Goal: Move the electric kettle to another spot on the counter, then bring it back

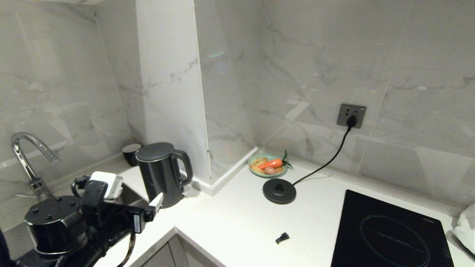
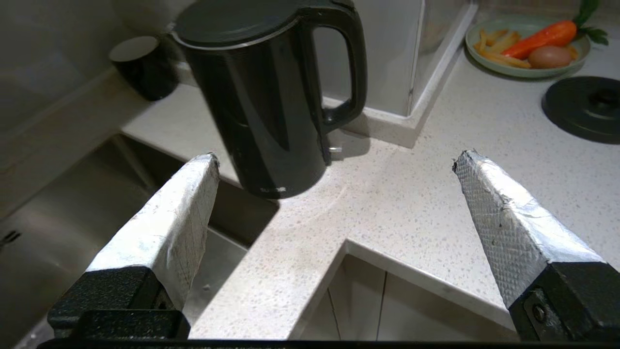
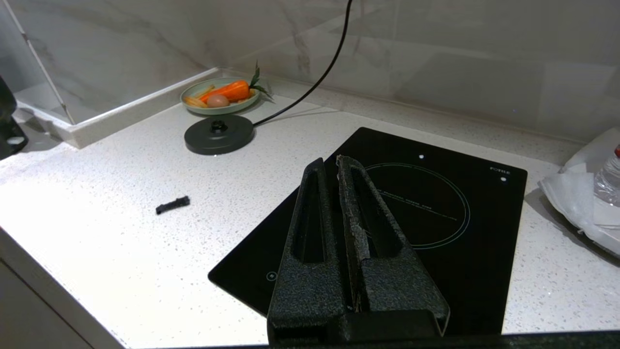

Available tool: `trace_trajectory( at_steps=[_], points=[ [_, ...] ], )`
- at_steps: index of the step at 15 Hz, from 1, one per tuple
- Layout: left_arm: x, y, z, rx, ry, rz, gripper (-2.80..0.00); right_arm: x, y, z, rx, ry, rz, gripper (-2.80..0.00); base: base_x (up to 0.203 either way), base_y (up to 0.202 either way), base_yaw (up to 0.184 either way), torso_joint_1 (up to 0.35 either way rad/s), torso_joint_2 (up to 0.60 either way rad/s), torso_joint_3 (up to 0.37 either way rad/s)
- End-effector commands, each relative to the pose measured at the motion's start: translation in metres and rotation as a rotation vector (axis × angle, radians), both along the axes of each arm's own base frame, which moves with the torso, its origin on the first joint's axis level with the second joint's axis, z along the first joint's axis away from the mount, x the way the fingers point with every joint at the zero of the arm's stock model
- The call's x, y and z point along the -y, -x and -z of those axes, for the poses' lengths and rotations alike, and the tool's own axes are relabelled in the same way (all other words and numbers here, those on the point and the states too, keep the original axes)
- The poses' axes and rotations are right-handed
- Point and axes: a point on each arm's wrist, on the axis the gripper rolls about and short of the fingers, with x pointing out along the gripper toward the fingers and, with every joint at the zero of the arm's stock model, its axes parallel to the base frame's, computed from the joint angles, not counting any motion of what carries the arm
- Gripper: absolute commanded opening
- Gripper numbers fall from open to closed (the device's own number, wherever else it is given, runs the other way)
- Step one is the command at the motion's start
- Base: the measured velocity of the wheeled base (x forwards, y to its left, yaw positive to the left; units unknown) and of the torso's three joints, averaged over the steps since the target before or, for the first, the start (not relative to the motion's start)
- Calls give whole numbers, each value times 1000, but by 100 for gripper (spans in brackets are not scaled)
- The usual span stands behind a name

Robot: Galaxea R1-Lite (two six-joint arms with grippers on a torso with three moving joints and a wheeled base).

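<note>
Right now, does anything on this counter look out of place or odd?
Yes. The electric kettle stands off its base disc, beside the sink near the counter's inner corner. A small black loose piece lies alone on the counter, left of the hob. Nothing looks spilled or tipped.

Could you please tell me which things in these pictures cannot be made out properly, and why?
- Electric kettle: in the right wrist view only a sliver of it shows, cut off by the picture's edge.
- Small black object on the counter: too small to identify in the head or right wrist view.
- Right gripper: outside the head view.
- Bottle: cut off by the right wrist picture's edge.
</note>
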Motion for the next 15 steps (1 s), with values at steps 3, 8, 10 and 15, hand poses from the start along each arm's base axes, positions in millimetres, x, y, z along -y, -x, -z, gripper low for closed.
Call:
trace_trajectory(
  at_steps=[3,8,10,15],
  points=[
    [-14,29,-32,143,2,-79,0,0,0,0,-1,0,0,-280,0,0,0,0,0,0],
    [-32,59,-48,141,-53,-153,-280,0,0,0,0,0,0,-280,0,0,0,0,0,0],
    [-38,72,-54,143,-79,-205,-280,0,0,0,-1,0,0,-280,0,0,0,0,0,0],
    [-52,120,-68,133,-129,-302,-280,0,0,0,0,0,0,-280,0,0,0,0,0,0]
  ],
)
